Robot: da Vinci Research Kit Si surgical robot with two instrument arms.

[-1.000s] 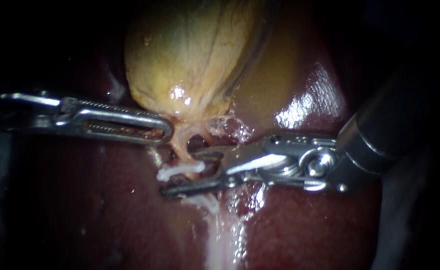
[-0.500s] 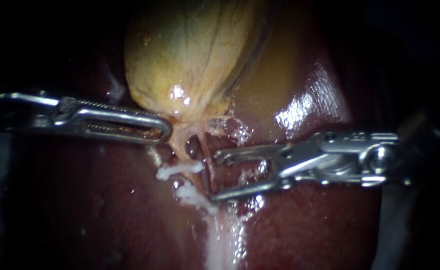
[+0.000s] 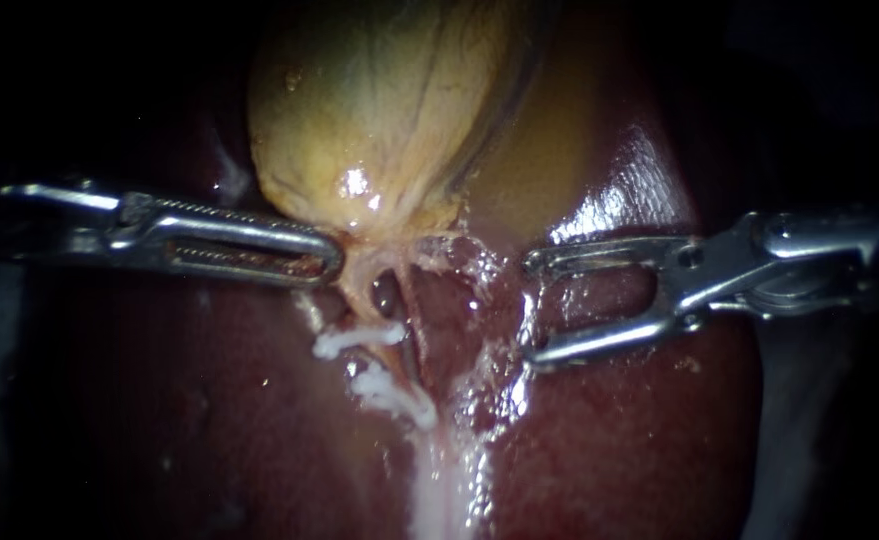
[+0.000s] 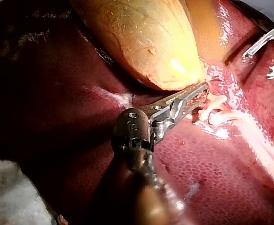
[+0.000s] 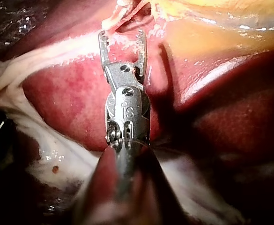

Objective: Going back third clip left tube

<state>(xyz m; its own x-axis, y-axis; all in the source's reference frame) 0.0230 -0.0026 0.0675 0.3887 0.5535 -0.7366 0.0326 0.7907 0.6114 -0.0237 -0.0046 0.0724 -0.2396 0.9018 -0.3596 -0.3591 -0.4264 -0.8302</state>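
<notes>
Endoscope view: the right instrument point(image 3: 534, 308) hangs over the liver point(image 3: 639, 440), jaws wide open and empty — clear of the left tube point(image 3: 362, 292), which carries an upper clip point(image 3: 359, 339) and a lower clip point(image 3: 391, 392). The left instrument point(image 3: 331, 262) grips the gallbladder point(image 3: 379, 110) at its neck.

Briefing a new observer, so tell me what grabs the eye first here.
The bulging yellow-tan gallbladder fills the endoscope view's upper middle, on the glossy dark-red liver. Just below its neck, two small white clips cross a thin pale tube. To their right, the slender metal right instrument hangs over the liver with jaws wide open and empty; the metal left instrument has its tip at the gallbladder's neck.
</notes>
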